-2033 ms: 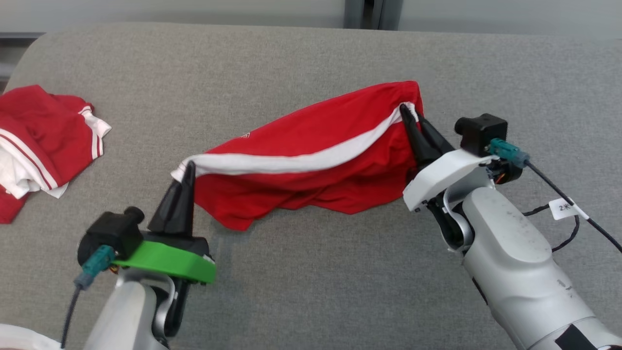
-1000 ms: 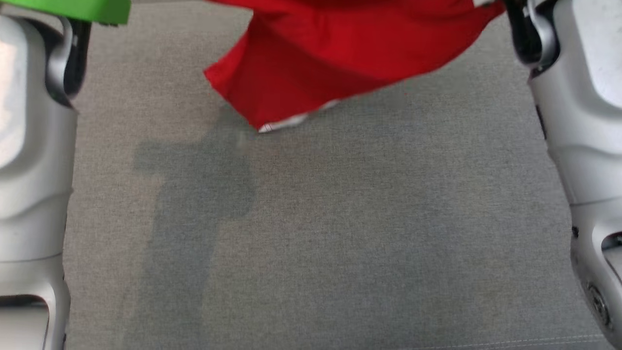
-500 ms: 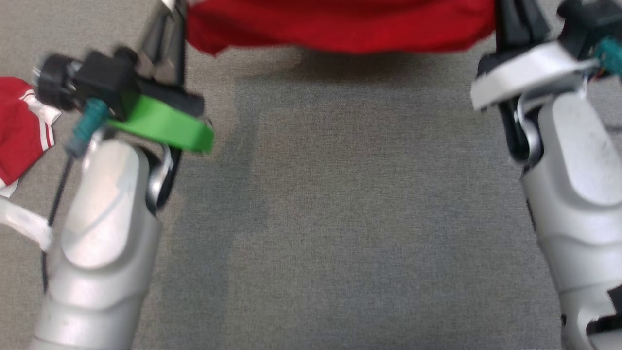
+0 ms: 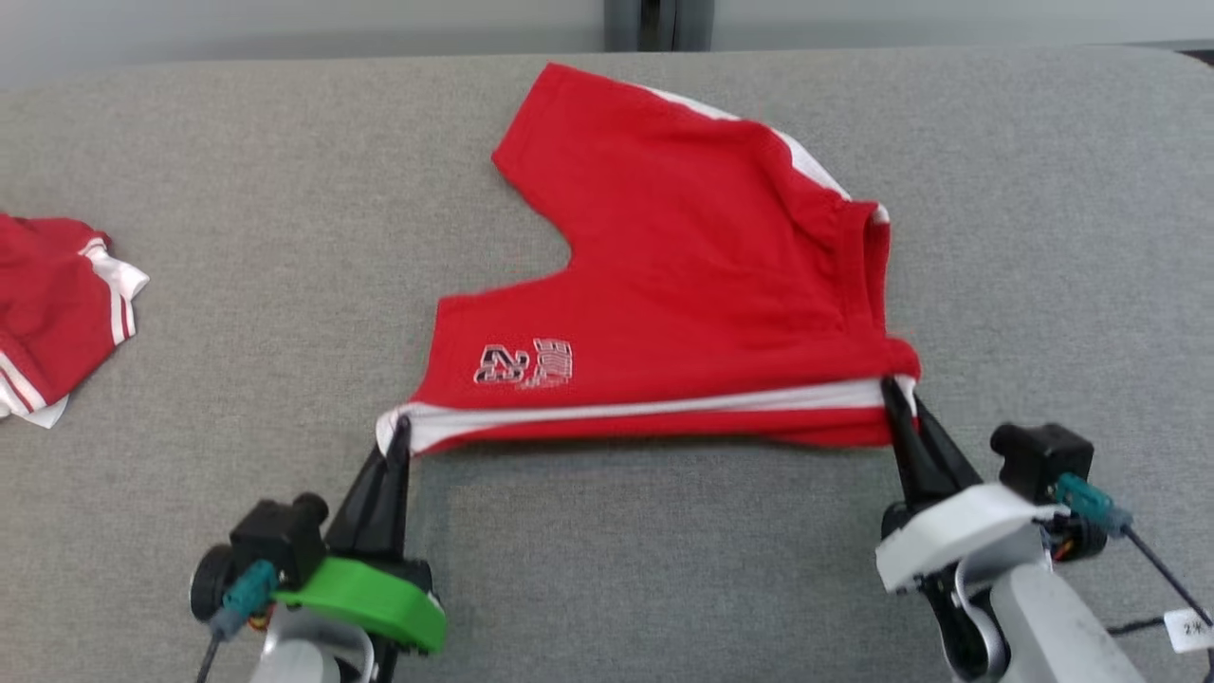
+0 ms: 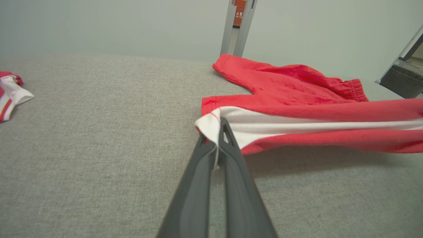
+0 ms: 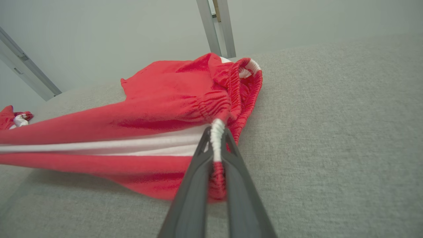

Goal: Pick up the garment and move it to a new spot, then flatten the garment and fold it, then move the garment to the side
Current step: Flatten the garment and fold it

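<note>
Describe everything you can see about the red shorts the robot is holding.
The red shorts look like soft knit sportswear, with a white side stripe, a gathered elastic waistband and a number print on one leg. They lie spread mostly flat on the grey fabric surface. The near edge is raised slightly, pinched at the leg hem by the left gripper and at the waistband by the right gripper.

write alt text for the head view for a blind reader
Red shorts with a white side stripe lie spread on a grey fabric surface, the near edge stretched between the left tool, shut on a leg hem, and the right tool, shut on the waistband. Another red and white garment sits crumpled at far left.
</note>
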Available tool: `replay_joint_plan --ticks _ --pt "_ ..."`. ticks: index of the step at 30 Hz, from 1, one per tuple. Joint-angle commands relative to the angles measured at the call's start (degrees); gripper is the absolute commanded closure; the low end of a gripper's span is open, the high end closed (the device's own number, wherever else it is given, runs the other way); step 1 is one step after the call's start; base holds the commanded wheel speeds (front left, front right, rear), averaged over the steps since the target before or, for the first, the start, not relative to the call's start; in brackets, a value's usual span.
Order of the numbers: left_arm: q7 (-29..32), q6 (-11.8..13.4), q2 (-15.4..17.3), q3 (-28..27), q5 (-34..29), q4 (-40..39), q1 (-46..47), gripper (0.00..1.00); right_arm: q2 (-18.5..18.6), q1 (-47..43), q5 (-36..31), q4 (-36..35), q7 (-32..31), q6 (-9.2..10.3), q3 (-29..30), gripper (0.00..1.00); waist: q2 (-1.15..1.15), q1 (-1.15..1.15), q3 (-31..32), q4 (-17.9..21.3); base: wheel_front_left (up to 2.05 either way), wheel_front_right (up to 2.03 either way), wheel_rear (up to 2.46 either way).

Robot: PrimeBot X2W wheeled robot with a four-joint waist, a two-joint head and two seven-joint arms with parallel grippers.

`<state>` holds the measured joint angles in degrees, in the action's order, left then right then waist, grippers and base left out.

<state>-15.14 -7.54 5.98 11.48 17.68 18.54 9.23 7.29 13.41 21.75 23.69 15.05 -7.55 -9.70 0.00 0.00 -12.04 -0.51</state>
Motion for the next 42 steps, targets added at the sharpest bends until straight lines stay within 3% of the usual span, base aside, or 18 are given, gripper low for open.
replay_joint_plan --ticks 1,8,17,22,28,34,42 --pt "0.0 0.1 0.0 -0.3 0.1 0.0 -2.6 1.00 0.7 -2.4 0.6 -0.2 0.2 0.12 -0.3 1.00 0.00 0.00 4.0 0.1 0.00 0.00 0.00" --pt "0.0 0.1 -0.7 -1.2 -0.3 0.0 -13.1 1.00 2.1 -12.7 2.3 -0.8 0.2 0.13 -2.0 1.00 0.00 0.00 11.5 -1.1 0.00 0.00 0.00" --pt "0.0 0.1 -0.5 -1.5 -0.5 -2.7 -16.7 1.00 0.9 -18.1 4.6 -3.6 0.2 0.13 -2.3 1.00 0.00 0.00 12.2 -1.4 0.00 0.00 0.00" --pt "0.0 0.1 2.2 1.2 0.4 -3.2 -8.4 1.00 -0.7 -13.0 4.1 -5.9 0.2 0.12 0.0 1.00 0.00 0.00 8.0 0.6 0.00 0.00 0.00" --pt "0.0 0.1 8.8 8.1 3.3 0.4 8.8 1.00 -3.2 -3.1 2.3 -4.7 0.2 0.11 2.5 1.00 0.00 0.00 0.0 4.3 0.00 0.00 0.00" --pt "0.0 0.1 15.3 21.6 11.4 6.7 26.6 1.00 -4.2 4.8 0.8 -2.5 0.2 0.11 5.0 1.00 0.00 0.00 -6.8 6.8 0.00 0.00 0.00" --pt "3.1 0.1 21.1 38.1 26.7 11.1 43.8 1.00 -4.4 10.8 6.3 -0.3 0.2 0.11 4.3 1.00 0.00 0.00 -14.3 10.3 0.00 0.00 0.00"
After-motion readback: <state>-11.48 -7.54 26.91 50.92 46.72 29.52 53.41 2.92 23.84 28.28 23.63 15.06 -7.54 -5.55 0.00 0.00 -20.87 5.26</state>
